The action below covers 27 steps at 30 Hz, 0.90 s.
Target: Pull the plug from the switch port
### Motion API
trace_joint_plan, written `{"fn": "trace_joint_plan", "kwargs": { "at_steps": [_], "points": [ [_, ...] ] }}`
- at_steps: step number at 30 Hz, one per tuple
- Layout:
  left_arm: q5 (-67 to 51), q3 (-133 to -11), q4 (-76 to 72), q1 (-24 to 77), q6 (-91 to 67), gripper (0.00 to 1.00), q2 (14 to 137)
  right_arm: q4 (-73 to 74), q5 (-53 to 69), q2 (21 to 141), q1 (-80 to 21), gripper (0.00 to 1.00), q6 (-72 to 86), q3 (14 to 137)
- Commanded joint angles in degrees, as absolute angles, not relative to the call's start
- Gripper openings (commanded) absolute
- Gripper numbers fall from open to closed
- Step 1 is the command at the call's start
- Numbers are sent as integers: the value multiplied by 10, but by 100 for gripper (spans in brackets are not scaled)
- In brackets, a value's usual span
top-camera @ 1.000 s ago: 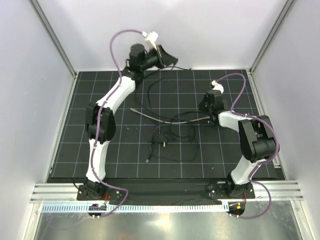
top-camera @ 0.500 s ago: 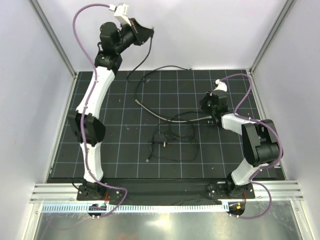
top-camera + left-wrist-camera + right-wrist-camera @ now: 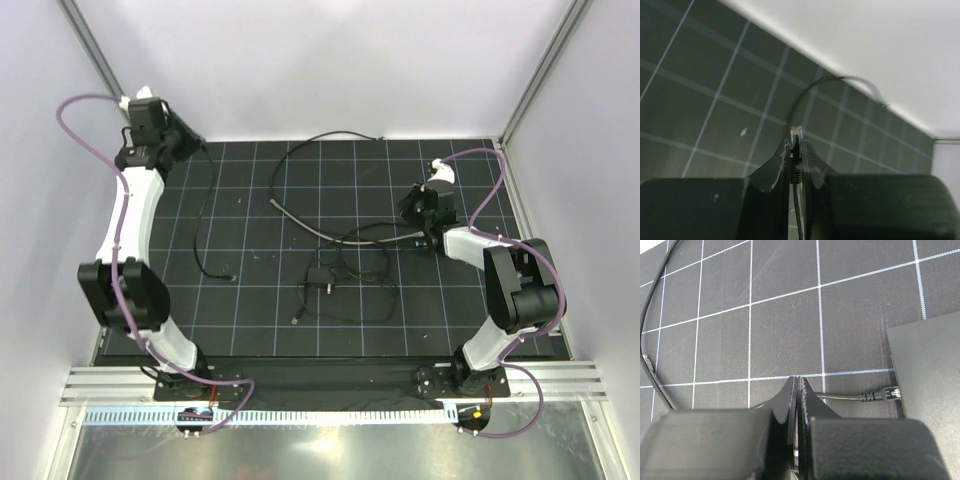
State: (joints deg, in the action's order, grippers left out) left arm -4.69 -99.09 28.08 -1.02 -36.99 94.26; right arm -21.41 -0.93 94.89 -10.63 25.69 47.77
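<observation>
Fingers (image 3: pixel 774 170) of the left gripper (image 3: pixel 797 145) pinch a clear plug (image 3: pixel 796 133) above the bench's (image 3: pixel 250 310) far-left corner, its long axis in line with them, nose outward, cable (image 3: pixel 205 215) hanging. Right gripper (image 3: pixel 797 387), fingers pressed shut, sits beside the black switch (image 3: pixel 930 370), where a second plug (image 3: pixel 880 395) lies level, nose in the switch port (image 3: pixel 896 391).

Cable tangle (image 3: pixel 320 278) fouls approach to switch port (image 3: pixel 896 392) — bare mat (image 3: pixel 230 322) near-left.

You're looking into a robotics lab test cell. Plain white panels (image 3: pixel 350 60) in aluminium framing (image 3: pixel 100 62) enclose a black grid-lined mat (image 3: pixel 250 290). A left arm (image 3: pixel 130 215) and a right arm (image 3: pixel 515 285) are bolted to a metal rail (image 3: pixel 330 382).
</observation>
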Motion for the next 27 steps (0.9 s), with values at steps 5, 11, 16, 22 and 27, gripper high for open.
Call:
{"fn": "trace_joint_plan", "kwargs": {
  "at_steps": [5,11,16,22,27],
  "points": [
    [-40,-990,349,-38,-344,0,1083,-250,16,945,-104,4,266,487],
    [62,-1027,374,-33,-330,41,1148,-242,17,949,-104,3,266,492],
    [142,-1040,387,-8,-338,91,1142,-227,5,944,-104,4,264,497],
    [169,-1109,347,118,-262,89,1139,-87,-115,928,-100,4,266,549],
    [-98,-1201,273,204,-202,83,1215,44,-152,912,-43,11,291,582]
  ]
}}
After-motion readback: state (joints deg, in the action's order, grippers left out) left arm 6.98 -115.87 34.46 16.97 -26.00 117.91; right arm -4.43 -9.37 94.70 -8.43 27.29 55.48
